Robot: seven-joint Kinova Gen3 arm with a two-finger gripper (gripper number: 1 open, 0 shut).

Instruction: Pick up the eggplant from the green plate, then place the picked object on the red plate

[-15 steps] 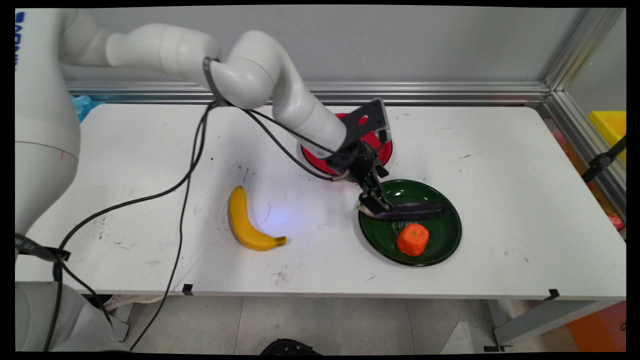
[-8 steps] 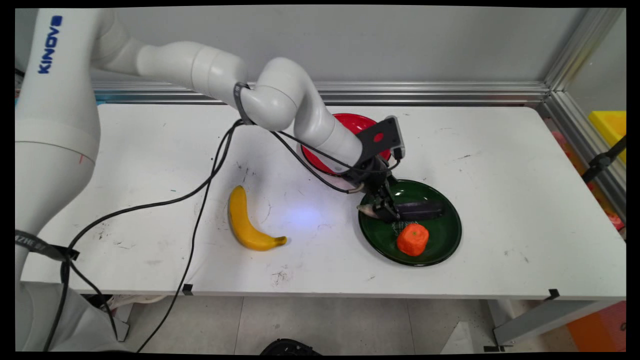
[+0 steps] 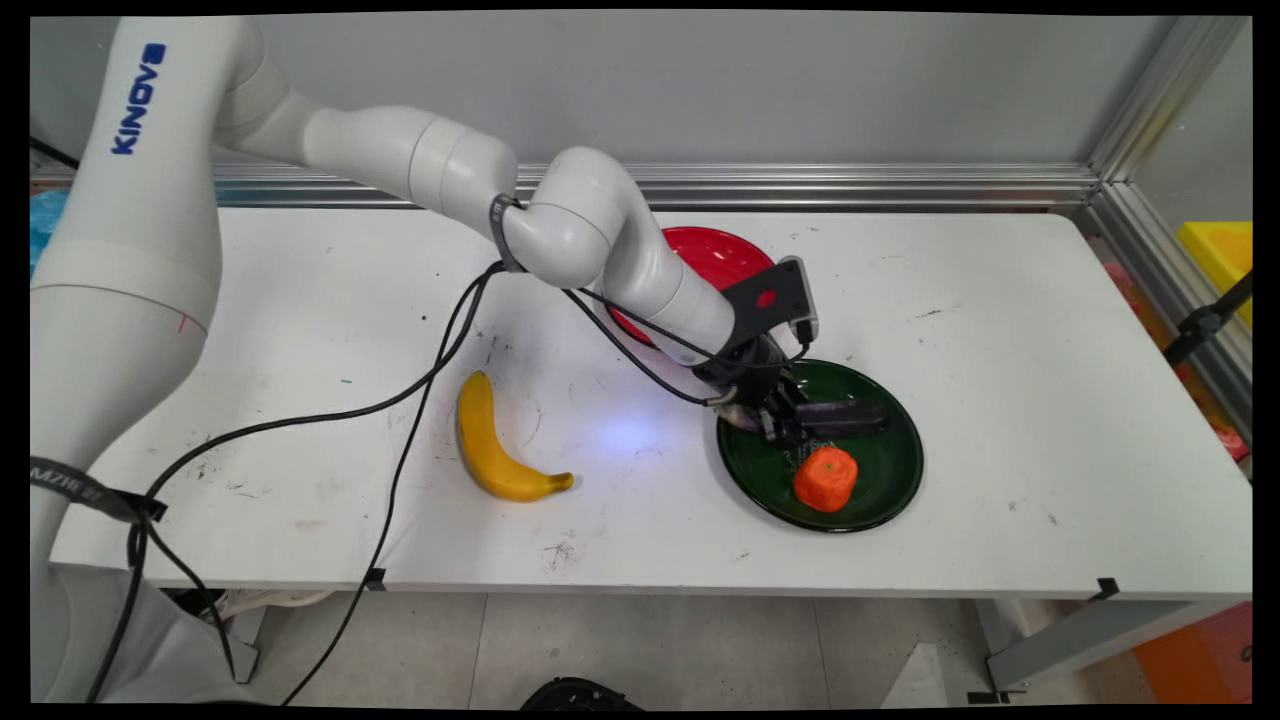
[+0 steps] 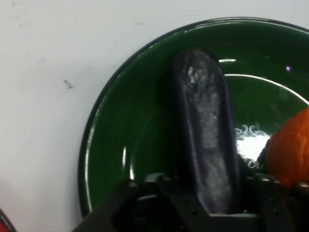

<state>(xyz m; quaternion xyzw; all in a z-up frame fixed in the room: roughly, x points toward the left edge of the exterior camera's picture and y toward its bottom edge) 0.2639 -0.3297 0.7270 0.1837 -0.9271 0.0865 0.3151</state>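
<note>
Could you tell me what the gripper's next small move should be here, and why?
Probably lift the eggplant. The gripper is down in the green plate, with a finger on each side of the eggplant's near end, apparently now pressing it. The orange piece sits close beside one finger, so lifting straight, without sliding sideways, seems safest.

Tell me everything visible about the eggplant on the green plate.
The eggplant is dark purple, long, round-tipped, with a dull sheen. It lies flat on the green plate, beside the orange piece. One end sits between the fingers of the tool; whether they clamp it cannot be told.
</note>
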